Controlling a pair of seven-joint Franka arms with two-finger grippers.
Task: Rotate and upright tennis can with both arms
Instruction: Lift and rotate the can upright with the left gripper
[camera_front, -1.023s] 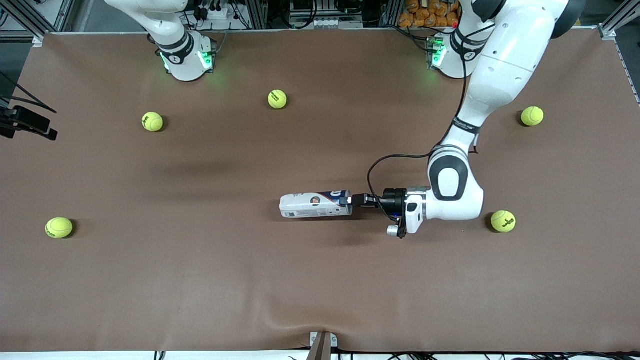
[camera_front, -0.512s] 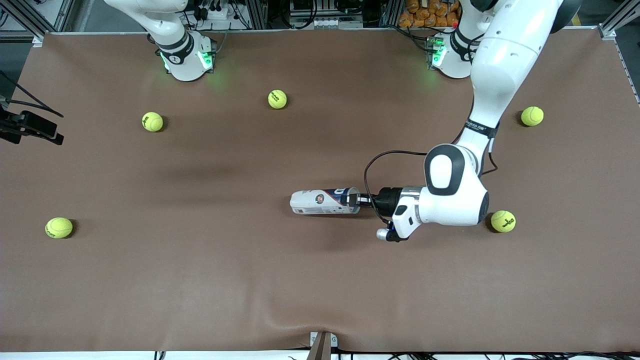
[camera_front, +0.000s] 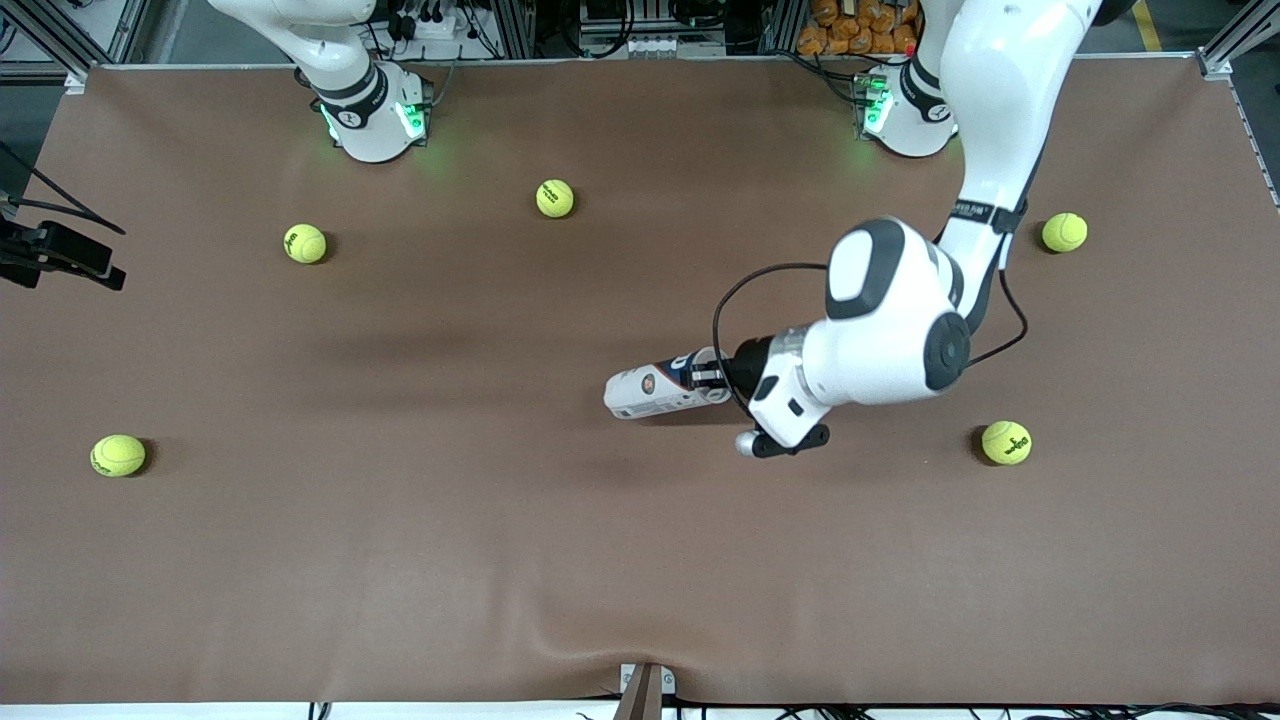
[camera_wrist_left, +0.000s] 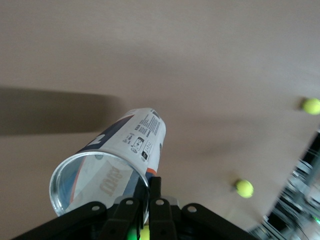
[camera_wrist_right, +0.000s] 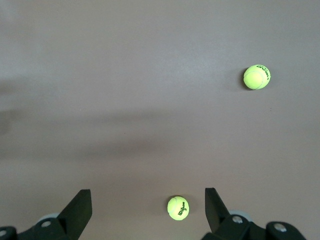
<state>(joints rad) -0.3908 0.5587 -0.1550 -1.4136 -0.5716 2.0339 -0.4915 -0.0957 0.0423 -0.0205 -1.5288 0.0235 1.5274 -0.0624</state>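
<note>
The tennis can (camera_front: 655, 390) is a clear-and-white tube with a navy band at its open end. It is tilted over the middle of the table, open end raised. My left gripper (camera_front: 712, 375) is shut on the open rim. In the left wrist view the can (camera_wrist_left: 135, 135) points away from my left gripper (camera_wrist_left: 149, 186), with one finger inside the rim and one outside. My right gripper (camera_wrist_right: 146, 192) is open and empty, high over the table, waiting; a tennis ball (camera_wrist_right: 178, 207) lies on the table below it.
Several yellow-green tennis balls lie around the brown table: one (camera_front: 1006, 442) near the left arm's elbow, one (camera_front: 1064, 232) at the left arm's end, others (camera_front: 554, 198), (camera_front: 305, 243), (camera_front: 118, 455). A black device with cables (camera_front: 60, 255) sits at the right arm's end.
My left arm has risen and swung, lifting the can's open end. The can has shifted toward the left arm's end and looks shorter and more tilted. The right arm stays waiting.
</note>
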